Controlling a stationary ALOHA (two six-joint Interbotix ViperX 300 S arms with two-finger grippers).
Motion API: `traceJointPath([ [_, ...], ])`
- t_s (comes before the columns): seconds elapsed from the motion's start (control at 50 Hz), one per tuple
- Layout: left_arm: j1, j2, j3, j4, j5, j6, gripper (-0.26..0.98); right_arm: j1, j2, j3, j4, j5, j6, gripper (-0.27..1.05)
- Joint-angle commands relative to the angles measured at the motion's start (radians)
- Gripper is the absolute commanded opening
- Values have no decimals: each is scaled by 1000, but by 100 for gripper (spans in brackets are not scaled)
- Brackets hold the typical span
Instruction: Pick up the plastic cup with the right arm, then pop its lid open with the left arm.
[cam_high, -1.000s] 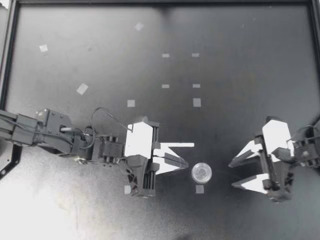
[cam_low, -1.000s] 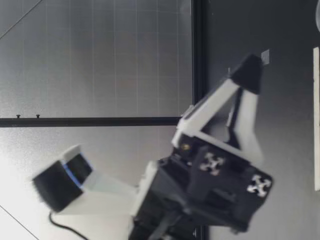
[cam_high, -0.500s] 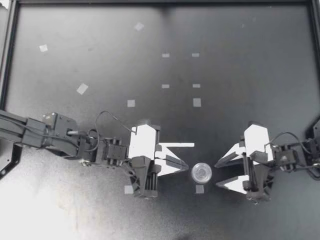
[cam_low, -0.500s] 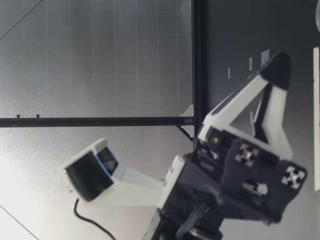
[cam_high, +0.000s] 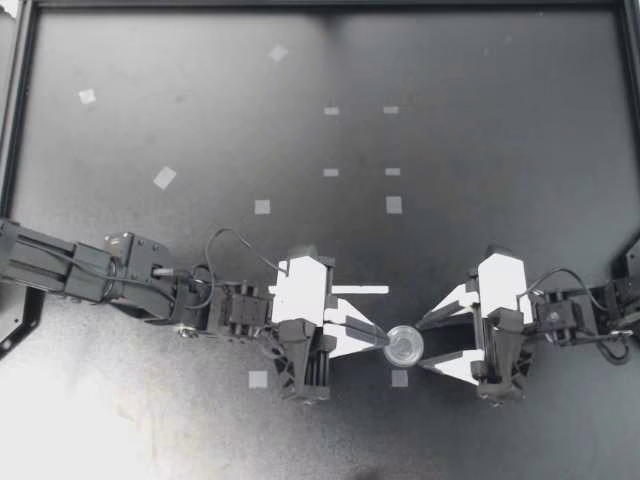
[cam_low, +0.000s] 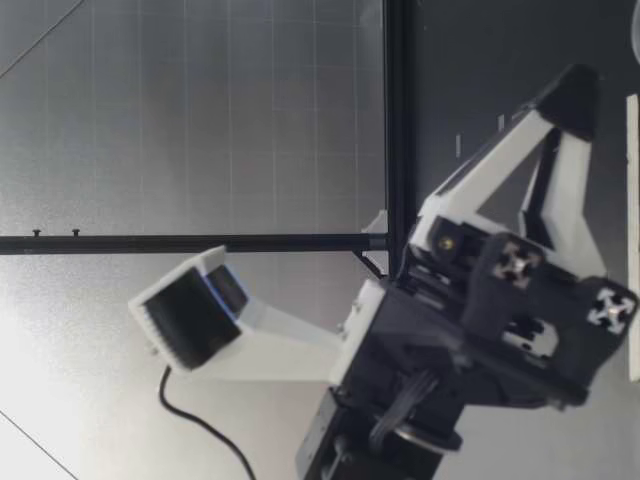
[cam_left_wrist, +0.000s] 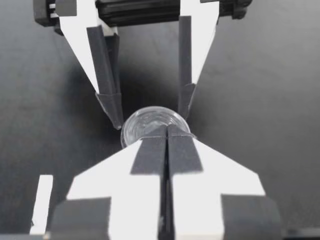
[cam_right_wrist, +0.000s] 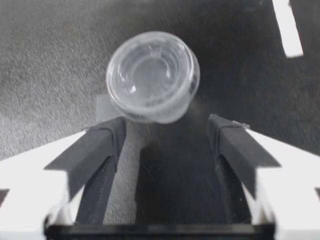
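A small clear plastic cup (cam_high: 404, 346) stands on the black table (cam_high: 480, 150). My left gripper (cam_high: 374, 338) comes in from one side, shut, its joined tips touching the cup's rim. From the other side my right gripper (cam_high: 425, 345) is open, its fingertips at the cup's edge. In the left wrist view the shut left gripper (cam_left_wrist: 166, 132) meets the cup (cam_left_wrist: 150, 125), and the right arm's fingers (cam_left_wrist: 109, 97) flank the cup's far side. In the right wrist view the cup (cam_right_wrist: 152, 76) lies just ahead of the open right gripper (cam_right_wrist: 167, 131). The low view shows my left gripper (cam_low: 572, 88) low over the table.
A white tape strip (cam_high: 362, 290) lies beside the left gripper, and small tape squares (cam_high: 400, 378) dot the table, several farther back (cam_high: 393, 205). A black frame (cam_high: 20, 120) borders the table. The low view shows the strip (cam_low: 632, 240) and a gridded wall behind.
My right gripper has slid left, still open, up to the cup. My left arm has crept right until its shut tips reach the cup.
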Motion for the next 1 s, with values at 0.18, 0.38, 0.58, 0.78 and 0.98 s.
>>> traceJointPath([
  [0.18,-2,8,-38,3,-2,-2,-9,0,20,-31,0,-12,-3,66],
  [0.38,-2,17,-40,3,0,-2,-9,2,38,-40,0,-23,-3,66],
  [0.58,-2,37,-52,3,0,-2,-9,2,40,-40,-2,-23,-2,66],
  [0.78,-2,60,-67,3,0,-2,-9,0,43,-40,0,-23,-2,66],
  [0.98,-2,72,-60,-2,0,-3,-9,0,44,-46,0,-21,-2,66],
])
